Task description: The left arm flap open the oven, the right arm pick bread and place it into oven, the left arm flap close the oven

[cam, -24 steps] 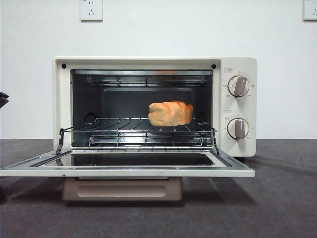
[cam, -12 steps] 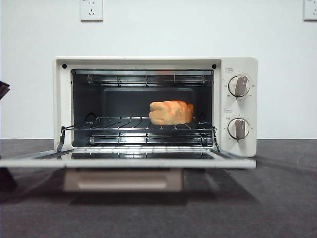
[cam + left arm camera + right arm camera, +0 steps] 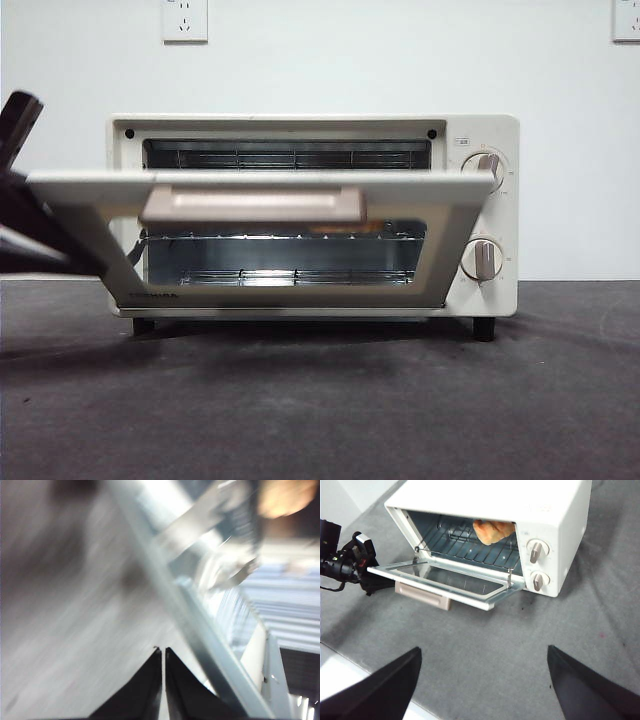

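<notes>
Oven (image 3: 480, 130) door (image 3: 260, 185) is swinging up from flat to approx. half-closed w/ left gripper (image 3: 163, 652), jaws pressed together and empty, pushing under it; bread (image 3: 492, 531) is sitting on rack inside; right gripper (image 3: 482, 672), spread wide and empty, is waiting, so closing step is underway.

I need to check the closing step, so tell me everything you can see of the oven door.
The oven door has a cream-white frame, apparently metal, around a dark glass window, with a beige bar handle on its outer face. It is hinged along the oven's base and stands part-way open, tilted outward, not yet shut. The left tool sits at the end away from the knobs; contact cannot be confirmed.
</notes>
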You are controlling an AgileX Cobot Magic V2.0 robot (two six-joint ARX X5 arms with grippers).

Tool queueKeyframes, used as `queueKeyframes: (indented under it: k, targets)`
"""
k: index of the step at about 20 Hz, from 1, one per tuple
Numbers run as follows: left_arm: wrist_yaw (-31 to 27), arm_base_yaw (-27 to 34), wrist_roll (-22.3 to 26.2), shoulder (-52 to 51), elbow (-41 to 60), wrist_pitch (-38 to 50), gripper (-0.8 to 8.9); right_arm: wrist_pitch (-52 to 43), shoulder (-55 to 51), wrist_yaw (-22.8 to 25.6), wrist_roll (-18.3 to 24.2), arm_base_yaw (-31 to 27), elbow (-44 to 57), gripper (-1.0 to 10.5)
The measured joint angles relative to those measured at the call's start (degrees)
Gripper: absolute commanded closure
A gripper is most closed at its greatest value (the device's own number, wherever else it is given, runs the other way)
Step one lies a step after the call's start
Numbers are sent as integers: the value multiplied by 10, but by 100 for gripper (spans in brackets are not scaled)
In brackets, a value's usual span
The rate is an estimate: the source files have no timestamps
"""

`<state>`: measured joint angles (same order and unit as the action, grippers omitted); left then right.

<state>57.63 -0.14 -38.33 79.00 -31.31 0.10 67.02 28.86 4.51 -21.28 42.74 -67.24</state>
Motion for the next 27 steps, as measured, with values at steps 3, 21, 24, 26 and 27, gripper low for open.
queueKeyframes:
  k: [3, 21, 24, 26, 27]
  targets:
    - [4, -1, -90, -2, 0, 116, 798, -3, 0, 0, 0, 0, 0, 545]
    - [-49, -1, -389, -99, -2, 473, 798, -4, 0, 2, 0, 0, 0, 545]
    - [-49, -1, -390, -164, -2, 456, 798, -10, 0, 2, 3, 0, 0, 545]
    - [-49, -1, -387, -209, -2, 425, 798, -19, 0, 2, 5, 0, 0, 545]
    - [-49, -1, -384, -228, -2, 407, 798, -22, 0, 2, 7, 0, 0, 545]
